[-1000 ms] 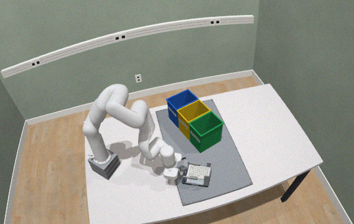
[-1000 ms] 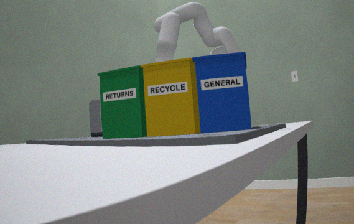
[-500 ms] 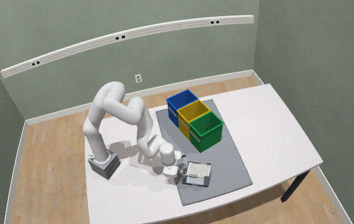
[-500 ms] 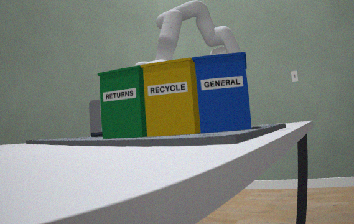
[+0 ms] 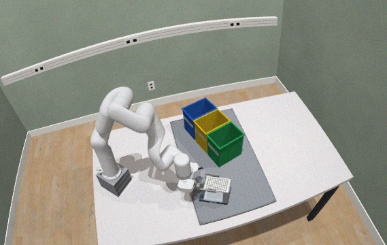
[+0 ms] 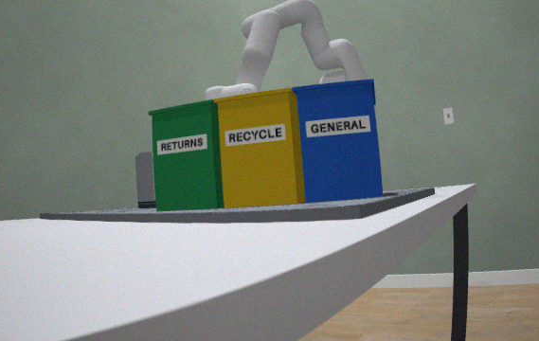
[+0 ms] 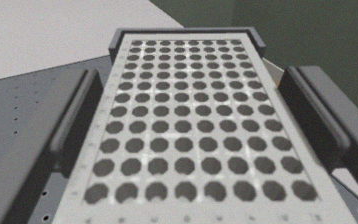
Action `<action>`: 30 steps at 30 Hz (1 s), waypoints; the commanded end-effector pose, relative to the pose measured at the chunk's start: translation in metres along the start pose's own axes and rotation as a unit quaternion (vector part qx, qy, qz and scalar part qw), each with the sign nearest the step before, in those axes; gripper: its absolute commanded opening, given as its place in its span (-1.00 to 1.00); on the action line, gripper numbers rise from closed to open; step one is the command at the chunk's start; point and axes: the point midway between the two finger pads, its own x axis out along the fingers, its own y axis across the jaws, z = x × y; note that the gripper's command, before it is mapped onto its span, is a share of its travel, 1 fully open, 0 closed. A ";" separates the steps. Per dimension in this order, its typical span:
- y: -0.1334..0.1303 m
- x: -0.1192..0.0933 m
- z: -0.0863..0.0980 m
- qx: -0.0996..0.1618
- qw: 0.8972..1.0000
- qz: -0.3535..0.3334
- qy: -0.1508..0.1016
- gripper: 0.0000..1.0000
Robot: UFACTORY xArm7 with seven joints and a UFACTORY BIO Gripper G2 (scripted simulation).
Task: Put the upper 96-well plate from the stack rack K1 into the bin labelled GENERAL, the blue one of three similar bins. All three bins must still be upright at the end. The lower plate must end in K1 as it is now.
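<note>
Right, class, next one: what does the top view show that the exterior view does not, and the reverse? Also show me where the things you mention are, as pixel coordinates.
Only the top view: the open insides of the bins, the arm's base (image 5: 115, 186), and the claw (image 5: 217, 183) (image 7: 195, 70) gripping the upper plate (image 5: 217, 184) (image 7: 194, 118), with the lower plate (image 5: 213, 197) showing below.

Only the exterior view: readable wording, GENERAL on the blue bin (image 5: 189, 126) (image 6: 340, 166), RECYCLE on the yellow bin (image 5: 201, 143) (image 6: 260, 175), RETURNS on the green bin (image 5: 228, 153) (image 6: 186, 180).

Both: three upright bins on the grey mat (image 5: 254, 190) (image 6: 250, 215) (image 7: 30, 115), and part of the arm (image 5: 132, 119) (image 6: 260, 47).

The near end of the white, rectangular 96-well plate is cut off in the wrist view; the bins hide it in the exterior view.
</note>
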 end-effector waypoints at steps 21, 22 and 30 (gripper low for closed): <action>0.000 0.001 0.038 0.000 1.000 0.000 -0.001 -1.00; 0.000 0.001 0.039 0.000 1.000 0.000 -0.001 -1.00; 0.000 0.001 0.051 0.000 1.000 0.000 -0.001 -1.00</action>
